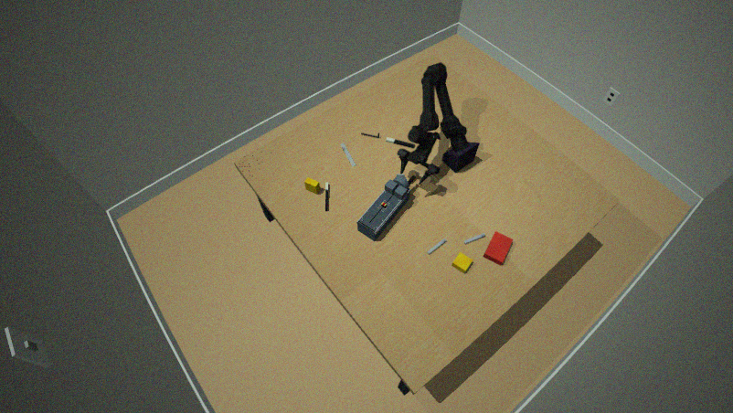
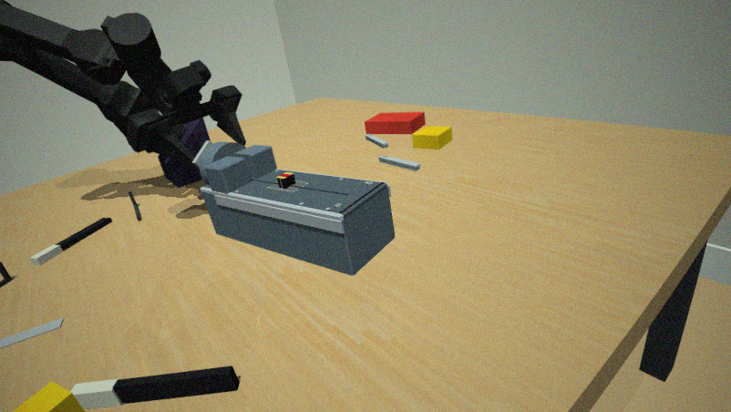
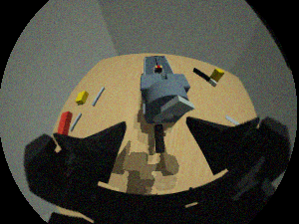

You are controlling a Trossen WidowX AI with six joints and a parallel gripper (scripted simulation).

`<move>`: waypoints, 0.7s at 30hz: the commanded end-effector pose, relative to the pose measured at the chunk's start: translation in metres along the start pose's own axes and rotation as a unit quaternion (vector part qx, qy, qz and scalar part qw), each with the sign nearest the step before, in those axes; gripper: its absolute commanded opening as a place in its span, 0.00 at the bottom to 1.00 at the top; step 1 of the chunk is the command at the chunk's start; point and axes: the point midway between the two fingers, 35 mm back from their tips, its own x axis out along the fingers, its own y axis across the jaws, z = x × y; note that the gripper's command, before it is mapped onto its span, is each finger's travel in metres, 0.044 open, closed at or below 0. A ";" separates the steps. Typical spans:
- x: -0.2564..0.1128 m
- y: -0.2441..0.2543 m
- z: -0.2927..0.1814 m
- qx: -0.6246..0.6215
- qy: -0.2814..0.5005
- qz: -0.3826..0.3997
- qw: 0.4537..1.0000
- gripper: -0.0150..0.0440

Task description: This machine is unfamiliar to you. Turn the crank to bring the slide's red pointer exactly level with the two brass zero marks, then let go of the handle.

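The grey-blue machine point(image 1: 372, 224) point(image 2: 286, 240) point(image 3: 166, 67) stands on the table. Its small black slide point(image 2: 284, 180) point(image 3: 158, 69) with red and yellow on top sits in the slot, near the raised blocks. The brass zero marks are too small to make out, so I cannot tell whether the pointer is level. The light grey crank arm point(image 3: 177, 108) is at the machine's end facing me. The black handle point(image 3: 159, 138) sticks out toward me. My gripper point(image 1: 410, 177) point(image 2: 221, 152) point(image 3: 156, 121) is wide open, its fingers spread to either side of the handle without gripping it.
A red block point(image 1: 497, 248) point(image 2: 394, 123) point(image 3: 65, 122) and a yellow block point(image 1: 462, 262) point(image 2: 432, 138) point(image 3: 82, 98) lie on one side, with two grey bars. On the other side are another yellow block point(image 1: 312, 185) point(image 3: 217, 75), black-and-white sticks and a grey strip point(image 1: 347, 155).
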 end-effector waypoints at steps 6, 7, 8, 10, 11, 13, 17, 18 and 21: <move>-0.040 0.000 0.045 0.004 -0.005 0.000 1.000 1.00; -0.045 0.000 0.049 0.004 -0.005 0.000 1.000 1.00; -0.051 0.000 0.053 0.004 -0.005 0.000 1.000 1.00; -0.062 0.000 0.061 0.003 -0.005 -0.001 1.000 1.00; -0.067 0.000 0.064 0.002 -0.006 -0.001 1.000 1.00; -0.070 0.000 0.066 0.002 -0.006 -0.001 1.000 1.00; -0.064 -0.004 0.077 0.007 -0.002 -0.011 1.000 1.00; -0.062 -0.005 0.082 0.009 0.000 -0.015 1.000 1.00; -0.054 -0.009 0.095 0.015 0.005 -0.026 1.000 1.00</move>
